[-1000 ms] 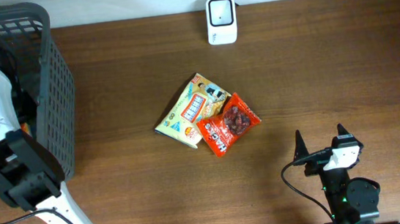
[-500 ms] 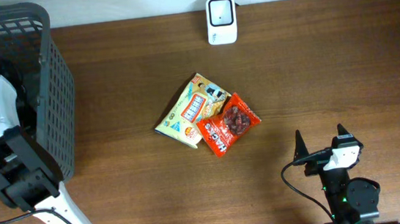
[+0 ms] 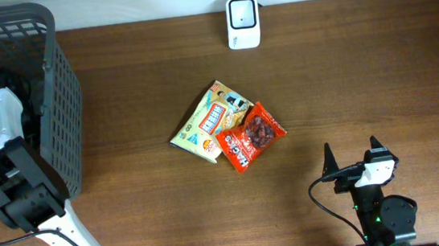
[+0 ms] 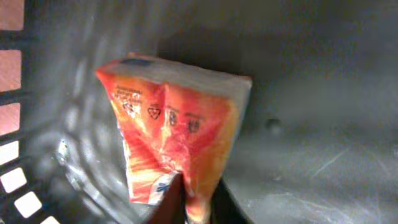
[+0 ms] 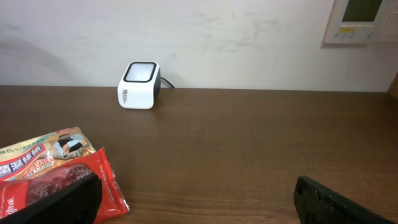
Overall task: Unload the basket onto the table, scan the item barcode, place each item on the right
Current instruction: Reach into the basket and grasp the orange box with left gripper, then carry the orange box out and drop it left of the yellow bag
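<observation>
Upper left: basket (image 3: pixel 68 97) mesh walls close round left gripper (image 4: pixel 186 206), clamped on orange pack (image 4: pixel 174 137). Centre: overlapping packets (image 3: pixel 228 126). Top centre: scanner (image 3: pixel 242 12). Bare table (image 3: pixel 360 69) between these and across the right half, above right gripper (image 3: pixel 351 149).

A crinkled orange-and-white packet (image 4: pixel 177 146) lies inside the grey basket (image 4: pixel 323 74), well apart from the white scanner (image 3: pixel 242 12).

Dark grey lattice basket (image 3: pixel 69 113); orange packet (image 4: pixel 177 137); white scanner (image 3: pixel 242 12); red packet (image 3: pixel 251 136); yellow packet (image 3: pixel 207 122).
</observation>
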You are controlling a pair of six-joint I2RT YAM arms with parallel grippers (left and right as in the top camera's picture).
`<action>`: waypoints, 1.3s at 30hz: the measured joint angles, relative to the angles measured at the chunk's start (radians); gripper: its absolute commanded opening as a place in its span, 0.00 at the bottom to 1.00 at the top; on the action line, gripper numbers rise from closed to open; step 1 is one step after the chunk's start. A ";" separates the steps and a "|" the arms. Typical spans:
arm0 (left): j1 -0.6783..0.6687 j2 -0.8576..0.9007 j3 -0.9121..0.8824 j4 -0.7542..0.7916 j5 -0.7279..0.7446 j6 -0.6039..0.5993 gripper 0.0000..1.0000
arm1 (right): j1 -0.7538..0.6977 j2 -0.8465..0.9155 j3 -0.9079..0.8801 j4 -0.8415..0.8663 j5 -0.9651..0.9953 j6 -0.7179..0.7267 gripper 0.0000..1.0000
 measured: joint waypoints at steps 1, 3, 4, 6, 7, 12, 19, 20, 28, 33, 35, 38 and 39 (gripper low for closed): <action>-0.001 0.000 0.000 -0.001 -0.003 0.008 0.00 | 0.000 0.000 0.000 0.000 0.000 0.000 0.98; -0.001 0.000 0.000 -0.004 -0.004 0.008 0.00 | 0.000 0.000 0.000 0.000 0.000 0.000 0.98; -0.001 0.000 0.002 -0.010 -0.004 0.008 0.00 | 0.000 0.000 0.000 0.000 0.000 0.000 0.98; 0.000 0.000 0.011 -0.038 -0.002 0.008 0.00 | 0.000 0.000 0.000 0.000 0.000 0.000 0.98; 0.000 0.000 0.017 -0.049 0.000 0.009 0.00 | 0.000 0.000 0.000 0.000 0.000 0.000 0.98; -0.008 0.010 0.203 -0.193 0.014 0.009 0.00 | 0.000 0.000 0.000 0.000 0.000 0.000 0.98; -0.040 -0.002 0.657 -0.367 0.119 -0.024 0.00 | 0.000 0.000 0.000 0.000 0.000 0.000 0.98; -0.044 -0.006 0.703 -0.378 0.146 -0.024 0.00 | 0.000 0.000 0.000 0.000 0.000 0.000 0.98; -0.092 -0.115 0.877 -0.430 0.424 -0.026 0.00 | 0.000 0.000 0.000 0.000 0.000 0.000 0.98; -0.184 -0.191 0.884 -0.433 0.499 -0.023 0.00 | 0.000 0.000 0.000 0.000 0.000 0.000 0.98; -0.226 -0.213 0.884 -0.440 0.510 -0.023 0.00 | 0.000 0.000 0.000 0.000 0.000 0.000 0.98; -0.301 -0.234 0.888 -0.465 0.521 -0.022 0.00 | 0.000 0.000 0.000 0.000 0.000 -0.001 0.98; -0.320 -0.235 0.888 -0.478 0.520 -0.019 0.00 | 0.000 0.000 0.000 0.000 0.000 0.000 0.98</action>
